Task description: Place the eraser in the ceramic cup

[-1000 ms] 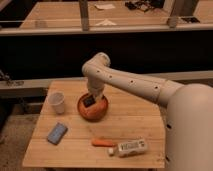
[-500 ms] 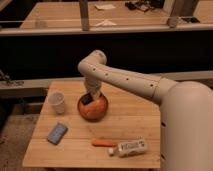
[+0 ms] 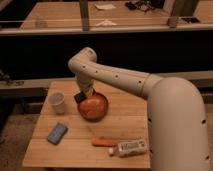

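Eraser (image 3: 79, 97) looks light, stiff — your hand (image 3: 81, 96) pinches it above the bowl's (image 3: 93, 106) left rim; carry it gently toward the ceramic cup (image 3: 57, 102).

No text can be read anywhere — the white tube's (image 3: 129, 147) label is illegible.

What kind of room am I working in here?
Probably a lab or workshop: a small wooden table, long workbenches behind, and the gripper holding the eraser beside the orange bowl.
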Available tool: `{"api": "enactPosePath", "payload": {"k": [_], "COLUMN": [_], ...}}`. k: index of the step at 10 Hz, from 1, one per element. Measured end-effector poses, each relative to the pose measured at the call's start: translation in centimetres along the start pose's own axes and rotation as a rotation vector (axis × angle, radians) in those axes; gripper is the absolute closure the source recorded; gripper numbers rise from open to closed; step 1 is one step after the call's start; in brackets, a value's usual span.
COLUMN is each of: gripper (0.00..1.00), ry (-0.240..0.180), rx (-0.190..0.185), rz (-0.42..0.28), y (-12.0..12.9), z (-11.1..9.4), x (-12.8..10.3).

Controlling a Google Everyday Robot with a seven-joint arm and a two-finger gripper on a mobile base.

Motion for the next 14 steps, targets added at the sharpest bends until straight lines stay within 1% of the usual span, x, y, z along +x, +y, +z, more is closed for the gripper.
{"api": "enactPosePath", "payload": {"k": [1, 4, 6, 10, 14], "gripper": [0.97, 0.98, 0.98, 0.98, 0.98], "ry": [-0.001, 0.003, 0.017, 0.013, 0.016], "rx": [0.003, 0.006, 0.002, -0.001, -0.003], "rz": [-0.010, -0.036, -0.053, -0.085, -0.107], "y": [-0.7, -3.2, -3.9, -5.4, -6.2], "z": [0.1, 0.0, -0.1, 0.2, 0.4], "x": [-0.6, -2.5, -2.5, -4.5, -5.1]}}
